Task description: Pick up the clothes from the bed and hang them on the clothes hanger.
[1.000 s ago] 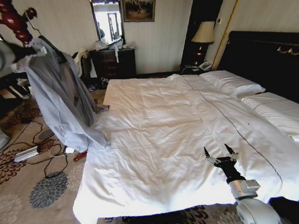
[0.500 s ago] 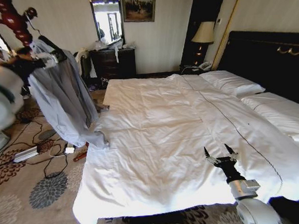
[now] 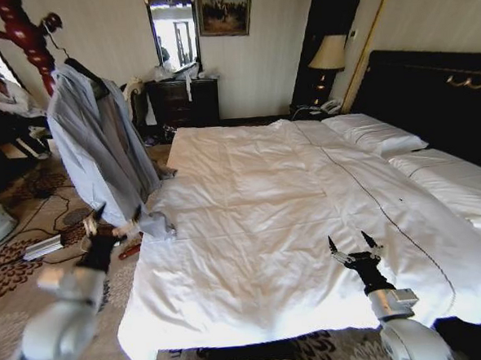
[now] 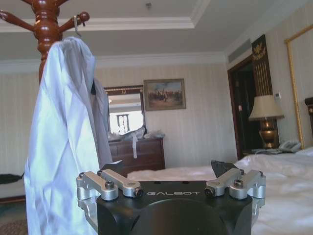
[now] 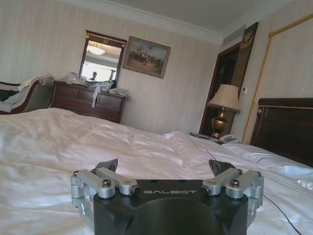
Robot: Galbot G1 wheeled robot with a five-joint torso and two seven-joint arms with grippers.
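Observation:
The pale grey-blue shirt (image 3: 100,148) hangs on a thin black hanger (image 3: 87,75), whose metal hook is over an arm of the reddish-brown coat stand (image 3: 20,28). The shirt's hem trails onto the bed's (image 3: 266,195) left corner. My left gripper (image 3: 118,212) is open and empty, low beside the bed and in front of the shirt's lower part. In the left wrist view, that gripper (image 4: 168,169) faces the hanging shirt (image 4: 63,147) and the stand (image 4: 46,29). My right gripper (image 3: 355,242) rests open over the white duvet (image 5: 73,142) at the bed's near side, seen close as the gripper (image 5: 164,166).
A dark dresser (image 3: 182,100) with a mirror stands at the far wall. A lamp (image 3: 327,54) sits beside the black headboard (image 3: 431,95). Cables and a power strip (image 3: 42,247) lie on the patterned carpet left of the bed.
My left arm has come down from the hanger at the coat stand to beside the bed, empty. The shirt stays hanging on the stand. The right arm is still.

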